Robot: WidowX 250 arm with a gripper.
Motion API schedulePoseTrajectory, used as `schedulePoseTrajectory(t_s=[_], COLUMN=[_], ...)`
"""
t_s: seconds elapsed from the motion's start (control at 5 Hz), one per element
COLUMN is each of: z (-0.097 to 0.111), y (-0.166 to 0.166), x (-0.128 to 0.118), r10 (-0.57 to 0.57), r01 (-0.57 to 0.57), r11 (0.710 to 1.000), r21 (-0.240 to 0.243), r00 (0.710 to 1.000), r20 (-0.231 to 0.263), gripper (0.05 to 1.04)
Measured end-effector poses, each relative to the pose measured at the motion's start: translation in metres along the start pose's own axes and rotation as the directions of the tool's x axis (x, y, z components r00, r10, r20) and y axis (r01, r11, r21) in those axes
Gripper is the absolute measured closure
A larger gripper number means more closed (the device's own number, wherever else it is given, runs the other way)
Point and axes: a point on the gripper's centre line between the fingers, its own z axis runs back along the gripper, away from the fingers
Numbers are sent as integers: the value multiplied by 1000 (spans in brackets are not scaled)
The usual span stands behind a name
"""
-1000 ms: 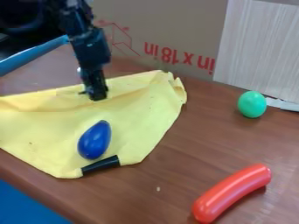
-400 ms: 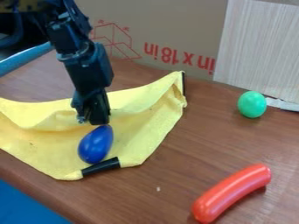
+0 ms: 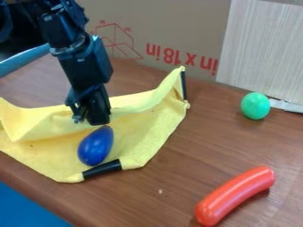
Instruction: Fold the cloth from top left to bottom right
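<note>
Yellow cloth: spread under and around the blue egg-shaped piece, running left of it to the view's edge. Beyond the egg, upper part raised and rumpled; a soft roll sags across, dipping behind the gripper, with deeper folds to the egg's left. Upper right of egg, cloth rises to a peaked corner, black strip along its outer side. Nearer part lies fairly flat, a few dark specks on it. Second black strip at the near edge, just below egg. Gripper hangs down at the roll, just above egg in view; wide, narrow or holding cloth, cannot tell. Right of egg, well apart: green ball; lower right, red curved piece.
</note>
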Motion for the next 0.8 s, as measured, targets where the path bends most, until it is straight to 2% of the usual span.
schedulePoseTrajectory(t_s=[0.4,0.8], z=[-10,-4], y=[-13,-31], x=[2,8], r10=[-5,-8], r01=[4,8], r11=[1000,1000], r21=[-14,-15], r00=[1000,1000], r20=[-23,0], gripper=[1002,1002])
